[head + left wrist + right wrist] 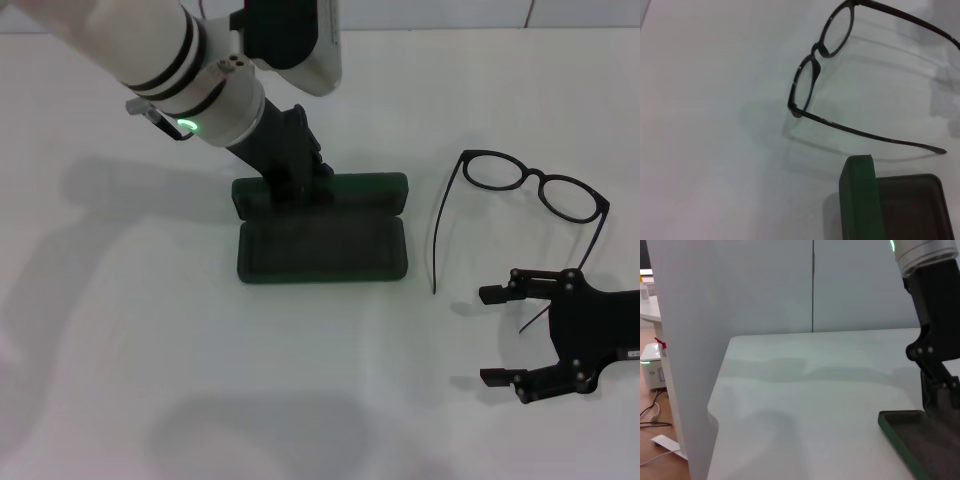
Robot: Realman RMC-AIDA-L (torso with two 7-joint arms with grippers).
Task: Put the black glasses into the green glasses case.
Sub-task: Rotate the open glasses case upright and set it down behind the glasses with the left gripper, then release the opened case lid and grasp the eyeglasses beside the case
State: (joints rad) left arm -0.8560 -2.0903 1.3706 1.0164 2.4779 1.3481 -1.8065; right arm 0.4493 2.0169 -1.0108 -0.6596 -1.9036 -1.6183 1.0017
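The green glasses case (322, 248) lies open in the middle of the table, its lid (365, 190) raised at the far side. My left gripper (293, 186) reaches down from the upper left and is shut on the left part of that lid; the right wrist view shows it (939, 390) over the case (902, 435). The black glasses (538, 186) rest unfolded to the right of the case, temple arms pointing toward me. In the left wrist view the glasses (812, 75) lie beyond the case's edge (858, 195). My right gripper (487, 336) hovers open just in front of the glasses, holding nothing.
The white table (150, 380) carries nothing else. In the right wrist view the table's left edge (717, 405) meets a grey panel, beyond which is a floor with cables and a small white device (652, 365).
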